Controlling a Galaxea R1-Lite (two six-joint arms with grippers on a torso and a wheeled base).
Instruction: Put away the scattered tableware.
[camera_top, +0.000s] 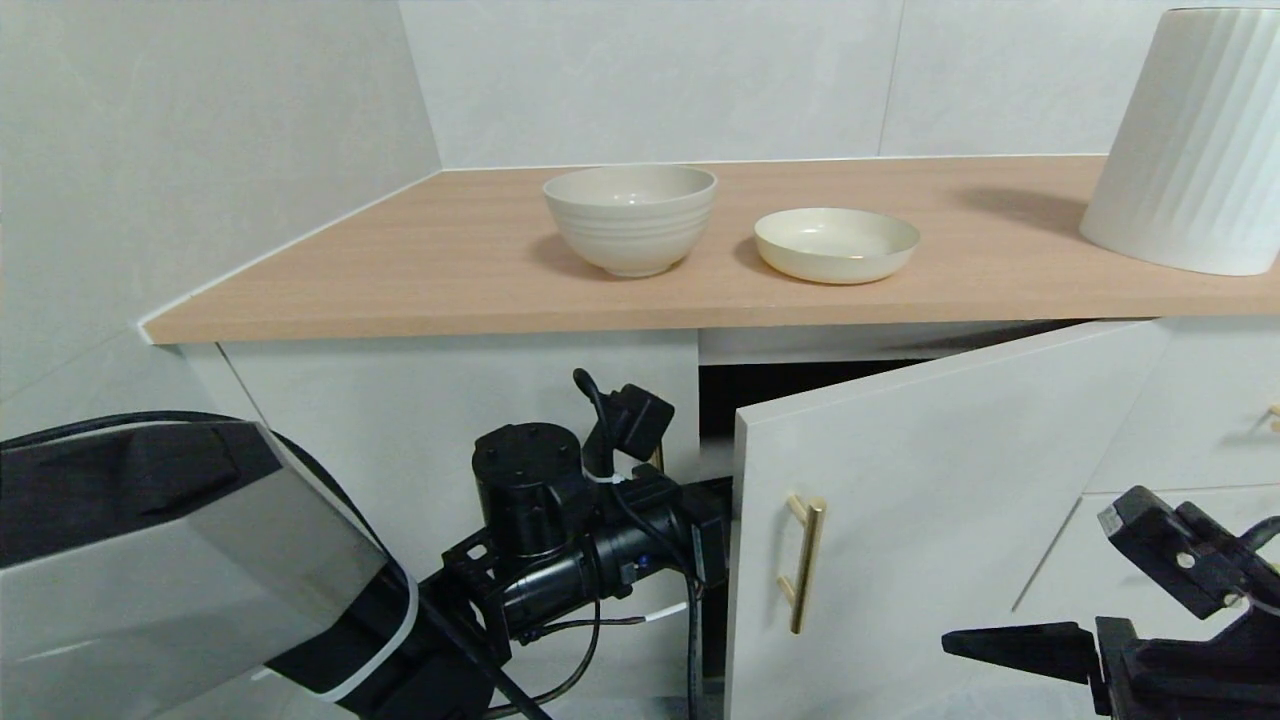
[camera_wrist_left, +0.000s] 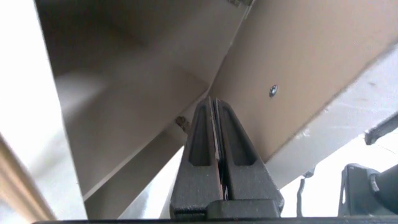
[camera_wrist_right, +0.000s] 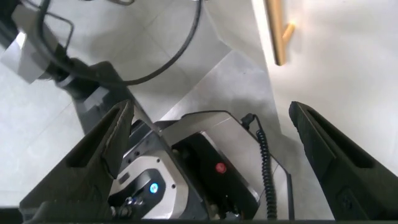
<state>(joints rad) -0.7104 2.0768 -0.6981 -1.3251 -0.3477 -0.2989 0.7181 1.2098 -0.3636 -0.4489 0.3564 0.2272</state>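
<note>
Two pieces of tableware stand on the wooden counter (camera_top: 420, 270): a ribbed cream bowl (camera_top: 630, 215) and, to its right, a shallow cream dish (camera_top: 836, 243). Below the counter a white cabinet door (camera_top: 920, 500) with a gold handle (camera_top: 803, 560) stands partly open. My left gripper (camera_wrist_left: 213, 106) is shut with nothing in it, its tip behind the door's free edge, against the brown inner face (camera_wrist_left: 311, 56). My right gripper (camera_wrist_right: 210, 109) hangs open and empty, low in front of the door, with the gold handle (camera_wrist_right: 277, 31) beyond it. One of its fingers (camera_top: 1005, 640) shows at the lower right.
A tall white ribbed container (camera_top: 1200, 140) stands on the counter at the far right. Tiled walls close the counter at the back and the left. More cabinet fronts (camera_top: 1190, 400) lie right of the open door. The dark cabinet opening (camera_top: 790, 385) shows above the door's top edge.
</note>
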